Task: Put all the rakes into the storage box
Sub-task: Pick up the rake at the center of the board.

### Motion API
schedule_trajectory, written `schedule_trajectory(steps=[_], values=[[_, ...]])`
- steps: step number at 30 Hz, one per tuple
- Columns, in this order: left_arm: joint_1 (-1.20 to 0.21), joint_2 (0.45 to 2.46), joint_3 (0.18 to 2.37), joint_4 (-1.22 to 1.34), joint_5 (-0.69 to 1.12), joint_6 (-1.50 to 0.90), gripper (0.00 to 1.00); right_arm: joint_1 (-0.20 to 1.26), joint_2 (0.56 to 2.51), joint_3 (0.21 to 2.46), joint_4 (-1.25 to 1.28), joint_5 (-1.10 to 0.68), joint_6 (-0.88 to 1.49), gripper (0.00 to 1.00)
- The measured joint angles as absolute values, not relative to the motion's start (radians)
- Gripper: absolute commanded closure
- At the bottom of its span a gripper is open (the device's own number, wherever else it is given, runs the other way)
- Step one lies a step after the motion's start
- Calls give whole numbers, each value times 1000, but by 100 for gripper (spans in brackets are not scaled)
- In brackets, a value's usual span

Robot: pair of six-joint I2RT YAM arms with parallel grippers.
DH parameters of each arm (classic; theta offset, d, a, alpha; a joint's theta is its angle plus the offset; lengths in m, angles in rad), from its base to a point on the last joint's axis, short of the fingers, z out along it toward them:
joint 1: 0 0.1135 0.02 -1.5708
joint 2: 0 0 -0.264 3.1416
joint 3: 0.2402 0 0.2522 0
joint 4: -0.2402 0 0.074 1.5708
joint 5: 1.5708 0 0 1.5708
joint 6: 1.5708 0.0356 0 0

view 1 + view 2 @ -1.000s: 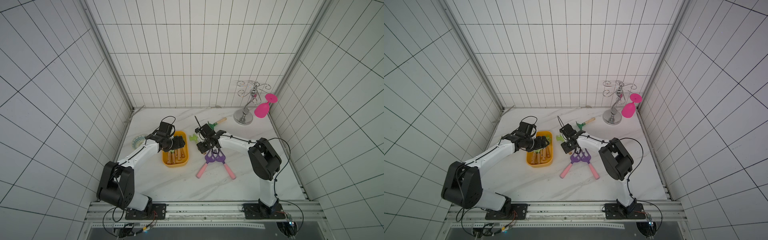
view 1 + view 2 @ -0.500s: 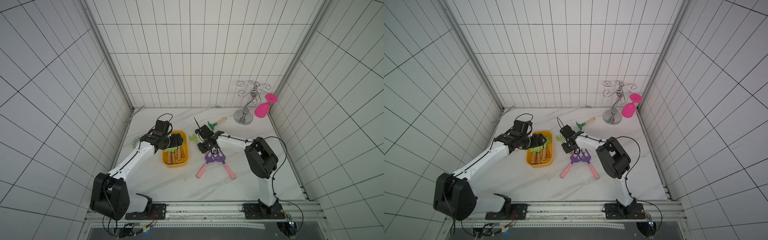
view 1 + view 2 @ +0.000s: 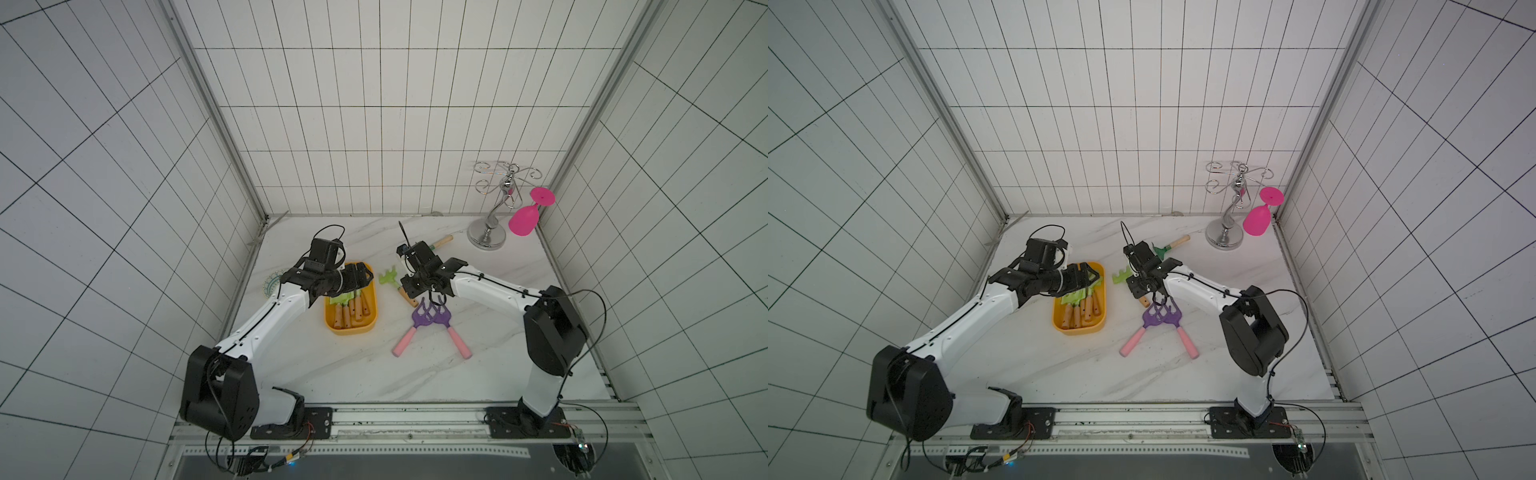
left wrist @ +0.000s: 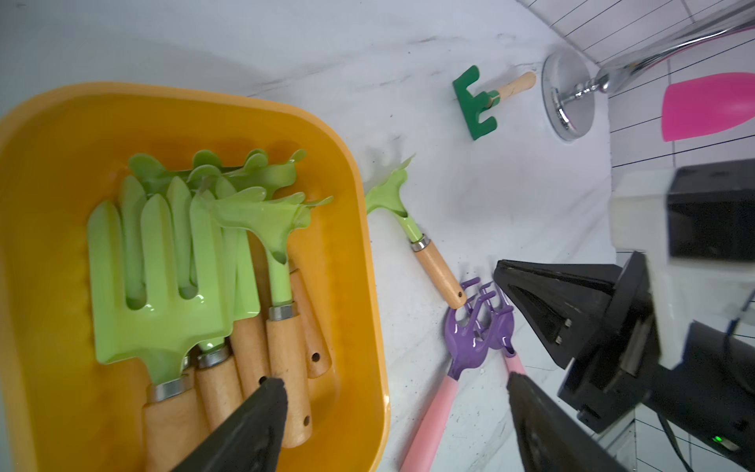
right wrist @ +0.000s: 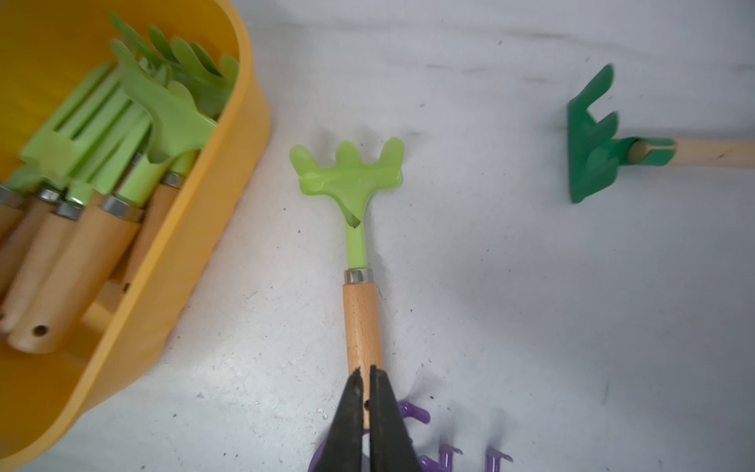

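The grasp is the step in hand. The right gripper (image 5: 365, 372) has its jaws pressed almost together in the air above the wooden handle end of the light-green rake (image 5: 361, 310). The rake lies flat near the middle of the worktop (image 3: 332, 365), just beside the storage box (image 5: 228, 171). The jaws do not pinch it. The left gripper (image 4: 396, 382) has its jaws spread above the box. The next move calls for a sure hold, then a lift over the box's rim.

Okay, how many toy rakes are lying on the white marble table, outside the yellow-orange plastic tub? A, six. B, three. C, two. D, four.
D: one light green rake with a wooden handle, one dark green rake with a wooden handle and two purple rakes with pink handles lie outside the yellow-orange plastic tub.
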State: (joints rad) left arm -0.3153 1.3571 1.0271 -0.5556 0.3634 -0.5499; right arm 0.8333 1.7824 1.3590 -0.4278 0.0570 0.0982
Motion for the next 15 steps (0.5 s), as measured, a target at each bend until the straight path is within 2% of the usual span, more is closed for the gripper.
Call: schedule_trajectory(steps=[3, 4, 6, 8, 15], values=[[-346, 1357, 1024, -509, 381, -570, 14, 834, 1730, 1362, -428, 46, 98, 80], [-354, 1357, 1024, -499, 385, -575, 14, 834, 1728, 1364, -428, 44, 98, 75], [-364, 1359, 1024, -487, 390, -581, 14, 834, 1745, 1365, -433, 38, 91, 57], [-364, 1359, 1023, -486, 389, -584, 14, 834, 1783, 1365, -439, 33, 81, 50], [-355, 1344, 1004, -498, 359, -582, 14, 833, 1955, 1365, -456, 8, 57, 44]])
